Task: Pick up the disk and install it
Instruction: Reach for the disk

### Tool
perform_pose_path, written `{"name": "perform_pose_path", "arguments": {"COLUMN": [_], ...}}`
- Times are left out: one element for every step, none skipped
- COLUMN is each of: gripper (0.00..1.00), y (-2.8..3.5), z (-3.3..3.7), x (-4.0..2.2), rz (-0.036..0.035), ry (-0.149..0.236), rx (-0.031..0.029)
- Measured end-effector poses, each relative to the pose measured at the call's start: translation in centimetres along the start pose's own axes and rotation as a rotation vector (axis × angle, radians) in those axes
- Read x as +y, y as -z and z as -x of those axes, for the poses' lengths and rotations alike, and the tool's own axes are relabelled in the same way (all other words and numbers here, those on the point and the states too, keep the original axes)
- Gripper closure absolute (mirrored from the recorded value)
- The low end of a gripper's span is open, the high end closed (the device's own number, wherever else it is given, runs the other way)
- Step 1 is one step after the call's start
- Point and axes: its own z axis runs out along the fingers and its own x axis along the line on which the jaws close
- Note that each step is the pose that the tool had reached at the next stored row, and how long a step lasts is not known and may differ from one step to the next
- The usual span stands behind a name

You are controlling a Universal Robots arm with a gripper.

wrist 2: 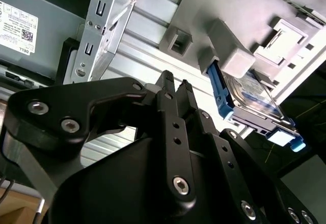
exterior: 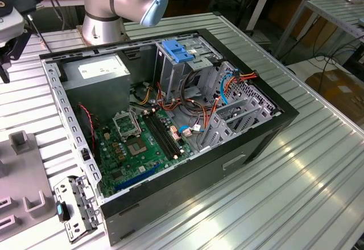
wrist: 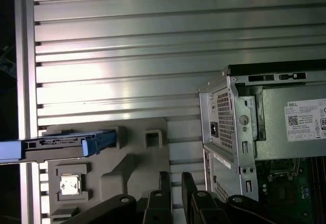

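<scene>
The disk (wrist 2: pixel 253 100), a metal drive in a blue plastic frame, stands on its edge in a slot of a grey fixture plate (wrist 2: pixel 232 56). In the first wrist view the disk (wrist: pixel 66 143) appears edge-on on that plate (wrist: pixel 133 155). My gripper (wrist 2: pixel 174 80) hangs above the ribbed table beside the fixture, a short way from the disk and not touching it. In the first wrist view the gripper (wrist: pixel 174 177) is slightly open, with a small gap between its black fingers and nothing held. The arm's wrist (exterior: pixel 9 23) is at the exterior view's left edge.
An open computer case (exterior: pixel 239 148) lies on the ribbed aluminium table (exterior: pixel 318 165), with a motherboard (exterior: pixel 136 142), cables and a blue bracket (exterior: pixel 181 51) on its drive cage. The grey power supply (wrist: pixel 293 127) sits in the case corner nearest the gripper. A loose metal bracket (exterior: pixel 77 207) lies beside the case.
</scene>
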Motion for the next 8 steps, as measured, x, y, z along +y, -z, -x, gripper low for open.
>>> {"name": "perform_pose_path", "arguments": {"gripper": [0.76,0.76,0.76,0.76,0.76,0.76,0.76,0.76], "y": [0.0,0.0,0.0,-0.01,-0.01,-0.01,-0.01,-0.01], "z": [-0.13,-0.24,-0.48,-0.63,-0.75,-1.02,-1.16,-1.33], "x": [-0.01,-0.02,-0.04,-0.05,-0.06,-0.08,-0.09,-0.1], "rz": [0.0,0.0,0.0,0.0,0.0,0.0,0.0,-0.0001], "ry": [0.0,0.0,0.0,0.0,0.0,0.0,0.0,0.0], "rx": [0.0001,0.0001,0.0002,0.0003,0.0003,0.0003,0.0004,0.0004]}}
